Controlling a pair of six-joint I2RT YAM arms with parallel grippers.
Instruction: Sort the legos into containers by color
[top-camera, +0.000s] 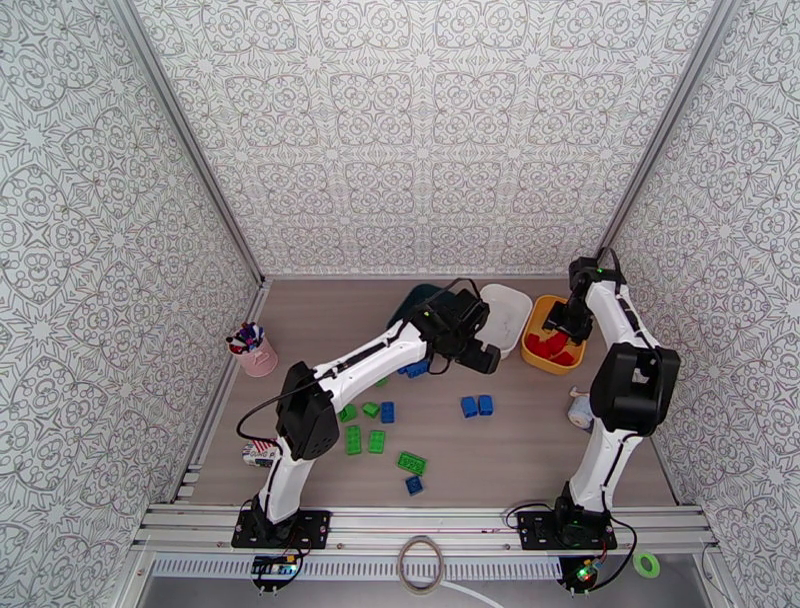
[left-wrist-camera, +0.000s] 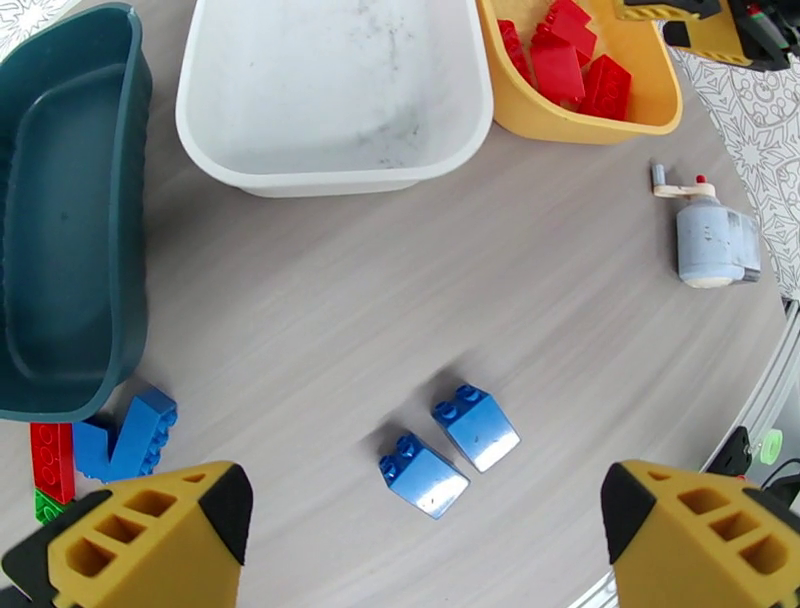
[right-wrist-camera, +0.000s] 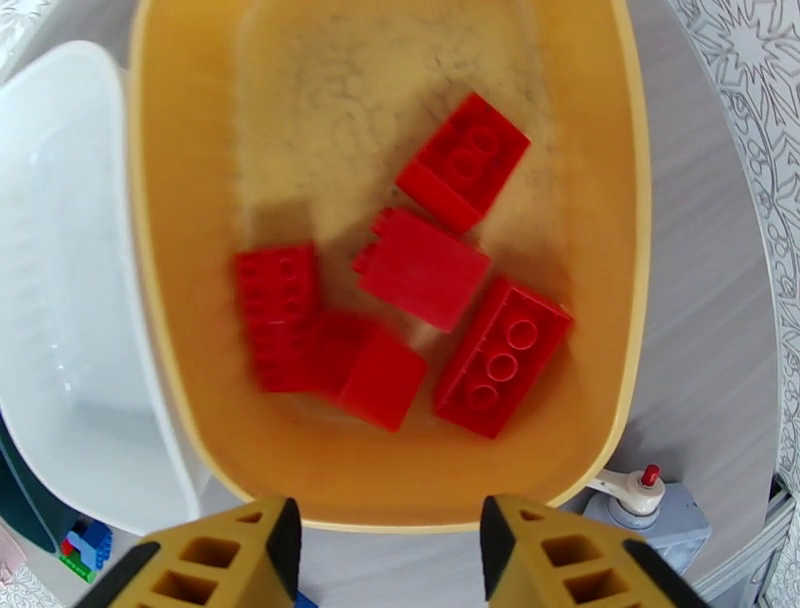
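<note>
I have the yellow bin (right-wrist-camera: 140, 230) under my right wrist camera. It holds the red bricks (right-wrist-camera: 422, 268), about five of them scattered over its floor. One oblong brick lies studs down at the right, and the one at the left is blurred. My right gripper (right-wrist-camera: 385, 560) hangs over the bin's near rim, its jaws parted with nothing between them.

Just beside the yellow bin, to its left, sits the white bin (left-wrist-camera: 330, 183); its floor is bare apart from dark smudges. Left of that, with a gap between them, is the dark teal bin (left-wrist-camera: 70, 230), and I see only its own floor inside.

My left gripper (left-wrist-camera: 425, 565) hovers above the table in front of the bins, jaws wide and gripping nothing. Below it a pair of blue sloped bricks (left-wrist-camera: 477, 427) lie side by side on the table. At the teal bin's near end, blue bricks (left-wrist-camera: 130, 435) sit against a red brick (left-wrist-camera: 50, 460) and a sliver of green.

Nearer the arm bases, green bricks (top-camera: 353, 440) and a few more blue ones (top-camera: 413, 485) lie loose on the table.

A small grey object with a red-tipped top (left-wrist-camera: 712, 240) rests to the right, near the yellow bin. A pink cup of pens (top-camera: 255, 350) stands at the left edge, and a white printed pouch (top-camera: 260, 455) lies by the left arm's base.
</note>
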